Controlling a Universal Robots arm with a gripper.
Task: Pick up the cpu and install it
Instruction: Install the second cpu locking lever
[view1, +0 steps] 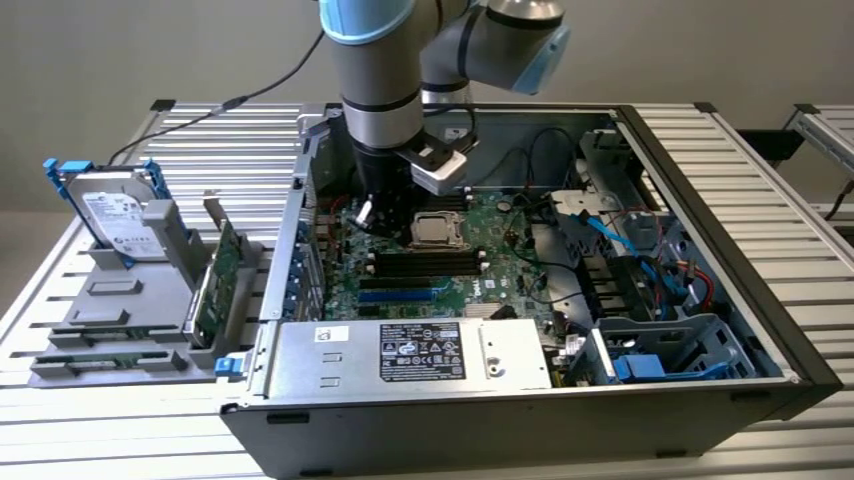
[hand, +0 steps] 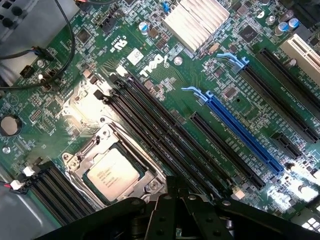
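Your gripper (view1: 378, 222) hung low inside the open computer case (view1: 747, 300), jaws closed tight with nothing between them. The cpu (hand: 111, 173) already sat in its socket (hand: 112, 167) on the motherboard (hand: 60, 85), silver top showing, just beside the black memory slots (hand: 150, 125). The gripper hovered just next to that socket, toward the exterior view's left.

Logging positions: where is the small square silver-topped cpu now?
The small square silver-topped cpu sits in the green motherboard's socket, beside the black memory slots, inside the open case.
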